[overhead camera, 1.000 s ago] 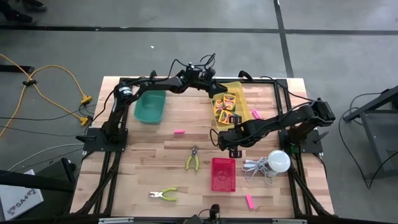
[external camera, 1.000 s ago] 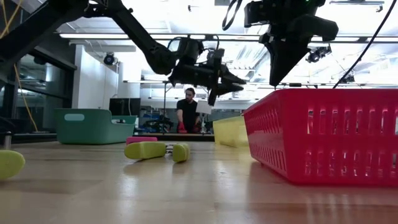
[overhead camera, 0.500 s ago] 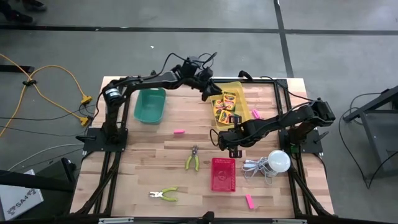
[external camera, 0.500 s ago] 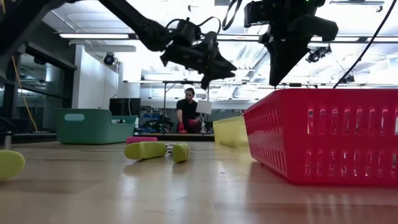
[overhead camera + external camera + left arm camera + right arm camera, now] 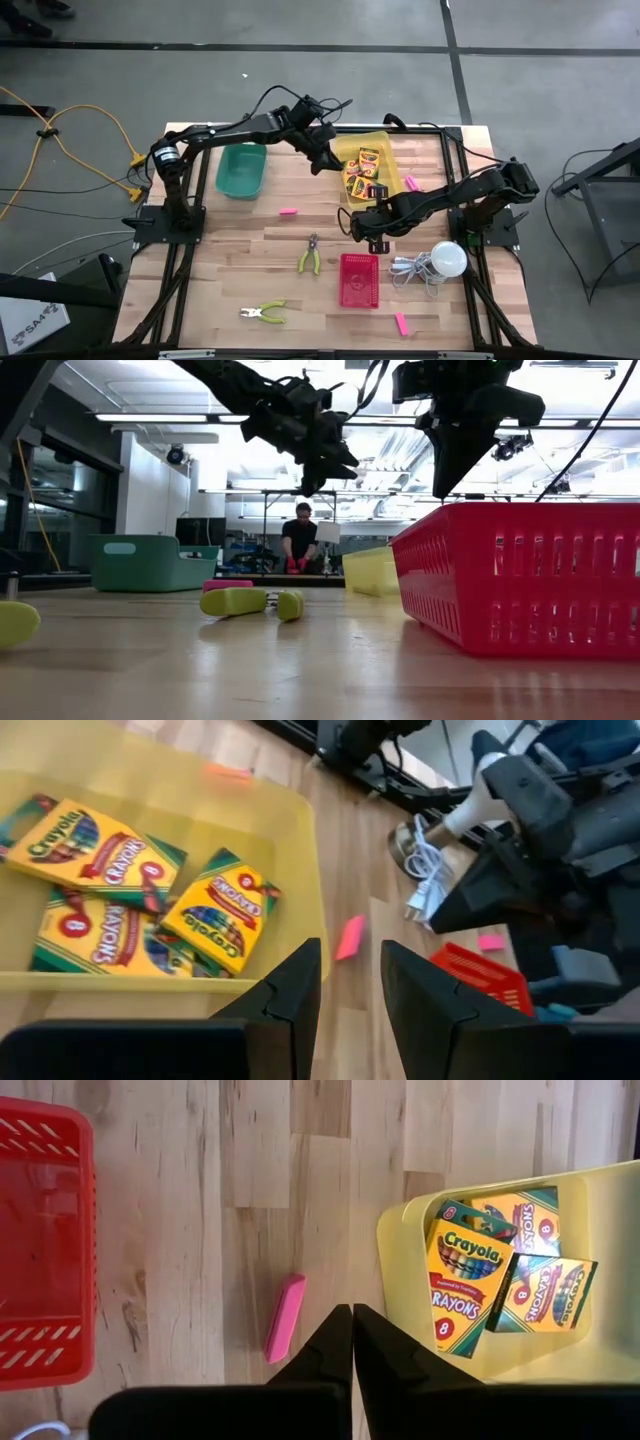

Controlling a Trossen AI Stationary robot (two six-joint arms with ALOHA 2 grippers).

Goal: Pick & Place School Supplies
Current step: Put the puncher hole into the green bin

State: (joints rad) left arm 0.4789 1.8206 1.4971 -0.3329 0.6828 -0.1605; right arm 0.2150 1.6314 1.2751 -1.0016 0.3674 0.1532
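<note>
Nearest, right of centre on the table: near eraser, pink, flat on the wood, alone. Left of it, green-handled pliers, in the low view cut off at the left edge to one blurred handle.

Next back, red basket, filling the right of the low view and blocking everything behind it there. Just right of it, white bulb with coiled cord. Left of the basket, a second pair of pliers.

Just beyond the basket, right gripper, raised off the table, pointing down, fingers pressed together with nothing between them. Below it, in the wrist views only: covered eraser, on bare wood between basket and yellow bin; not to be found from above, where the right arm lies over that stretch.

Further back on the left, left eraser, apart from everything.

Far centre: yellow bin, holding the crayon boxes, overlapped, exact count hard to make out, lower ones partly buried. Just right of the bin, outside its wall, far eraser. Far left, green bin, inside not readable.

At the yellow bin's left rim, high above the table: left gripper, fingers a narrow gap apart, nothing held; fingertips in full view in the left wrist view.

Beyond the table, small in the low view: a person, detail not readable.
</note>
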